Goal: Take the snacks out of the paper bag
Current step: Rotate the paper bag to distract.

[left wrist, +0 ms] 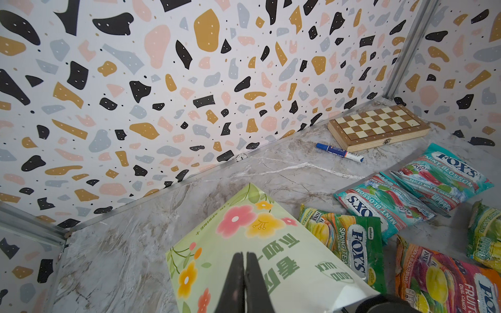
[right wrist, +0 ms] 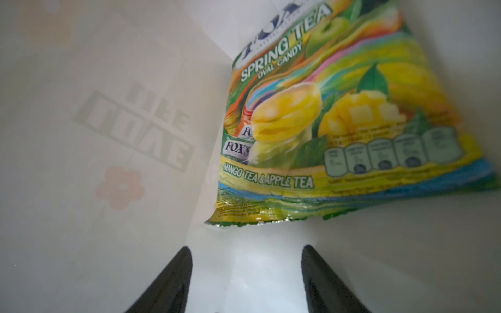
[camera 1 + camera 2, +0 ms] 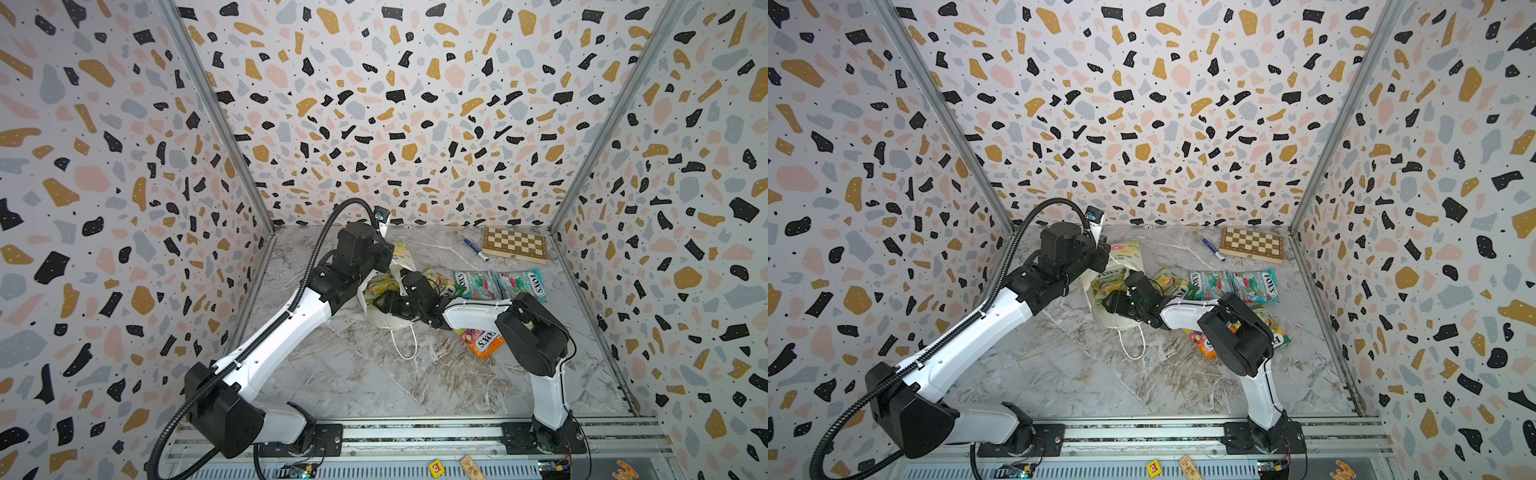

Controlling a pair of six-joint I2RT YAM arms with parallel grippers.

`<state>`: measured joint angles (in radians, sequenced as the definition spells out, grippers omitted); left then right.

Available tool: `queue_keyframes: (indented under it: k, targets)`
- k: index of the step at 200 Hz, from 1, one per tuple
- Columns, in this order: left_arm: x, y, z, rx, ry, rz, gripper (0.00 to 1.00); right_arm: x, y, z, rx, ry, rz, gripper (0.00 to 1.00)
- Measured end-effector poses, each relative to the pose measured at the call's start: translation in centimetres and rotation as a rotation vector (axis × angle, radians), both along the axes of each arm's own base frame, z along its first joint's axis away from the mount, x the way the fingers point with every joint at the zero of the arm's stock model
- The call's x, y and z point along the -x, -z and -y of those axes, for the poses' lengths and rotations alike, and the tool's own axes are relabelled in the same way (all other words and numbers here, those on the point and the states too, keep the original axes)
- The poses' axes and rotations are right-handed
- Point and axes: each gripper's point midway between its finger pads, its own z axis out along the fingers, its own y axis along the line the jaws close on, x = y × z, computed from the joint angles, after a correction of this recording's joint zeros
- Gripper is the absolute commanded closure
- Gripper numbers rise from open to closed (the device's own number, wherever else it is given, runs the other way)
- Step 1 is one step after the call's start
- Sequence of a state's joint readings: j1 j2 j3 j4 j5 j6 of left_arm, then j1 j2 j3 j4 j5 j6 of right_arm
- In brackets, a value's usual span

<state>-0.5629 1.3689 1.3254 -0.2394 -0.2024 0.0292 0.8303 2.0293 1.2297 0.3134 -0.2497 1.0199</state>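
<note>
The paper bag (image 3: 405,259) (image 3: 1129,253) lies on its side, mouth toward the right arm. My left gripper (image 1: 244,254) is shut on its flowered upper panel (image 1: 244,244) and holds it up. A green-yellow snack (image 3: 380,284) (image 2: 339,122) lies inside the bag. My right gripper (image 2: 245,248) (image 3: 1111,303) is open inside the mouth, just short of that pouch and holding nothing. Other snacks lie on the table right of the bag: two teal ones (image 3: 478,284) (image 1: 444,176), a green one (image 1: 349,241) and an orange one (image 3: 482,343).
A wooden chessboard (image 3: 515,245) and a blue marker (image 3: 476,249) sit at the back right by the wall. The bag's white cord handle (image 3: 405,345) trails on the marble table toward the front. Patterned walls close in three sides.
</note>
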Motion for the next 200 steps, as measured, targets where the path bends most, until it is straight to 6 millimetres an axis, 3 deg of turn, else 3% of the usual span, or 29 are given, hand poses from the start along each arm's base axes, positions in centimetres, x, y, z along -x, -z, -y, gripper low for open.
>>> queue_keyframes:
  k: [34, 72, 141, 169, 200]
  targets:
    - [0.1, 0.1, 0.1, 0.003, 0.007, -0.003, 1.0, -0.5, 1.2, 0.2, -0.001, 0.054, -0.042, 0.34]
    - [0.1, 0.1, 0.2, 0.008, 0.008, -0.005, 1.0, -1.9, 1.1, -0.5, -0.047, 0.119, -0.043, 0.36]
    - [0.2, 0.2, 0.3, 0.009, 0.015, -0.009, 1.0, -4.4, 0.9, -0.8, -0.139, 0.259, -0.032, 0.49]
    - [0.2, 0.2, 0.2, 0.009, 0.013, -0.008, 1.0, -5.7, 0.9, -1.9, -0.185, 0.276, -0.024, 0.68]
    - [0.1, 0.2, 0.1, 0.007, 0.008, -0.007, 1.0, -6.2, 1.3, -2.3, -0.214, 0.266, -0.023, 0.96]
